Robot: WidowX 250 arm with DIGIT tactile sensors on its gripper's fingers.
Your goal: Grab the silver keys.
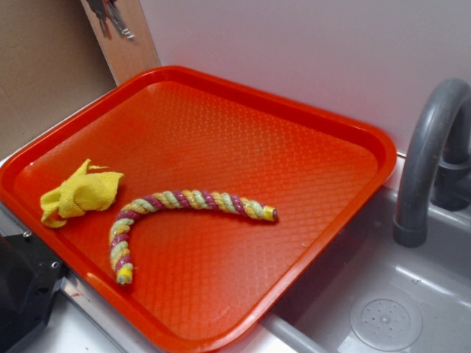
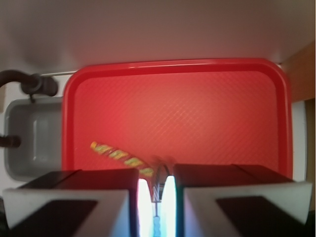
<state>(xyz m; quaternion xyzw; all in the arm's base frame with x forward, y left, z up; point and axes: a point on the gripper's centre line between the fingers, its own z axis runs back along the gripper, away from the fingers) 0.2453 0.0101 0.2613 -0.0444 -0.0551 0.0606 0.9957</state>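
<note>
— Two items on the red tray [image 1: 346,140], exterior view?
— Yellow cloth [image 1: 79,193] left, striped rope [image 1: 184,209] centre; silver keys [image 1: 110,16] hang at the far left top edge, above the tray.
— Wrist view?
— Gripper [image 2: 156,197] fingers nearly together, pinching thin metal, apparently the keys [image 2: 157,190]; rope blurred below.

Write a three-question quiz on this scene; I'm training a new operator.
1. True or false: the silver keys lie on the orange tray.
2. What lies next to the striped rope? A) yellow cloth B) sponge C) spoon
3. Fill in: in the wrist view, the gripper has its jaws almost ____, pinching something thin.

Key: 1 false, they hang clear of the tray, at the top of the exterior view; 2 A; 3 shut.
</note>
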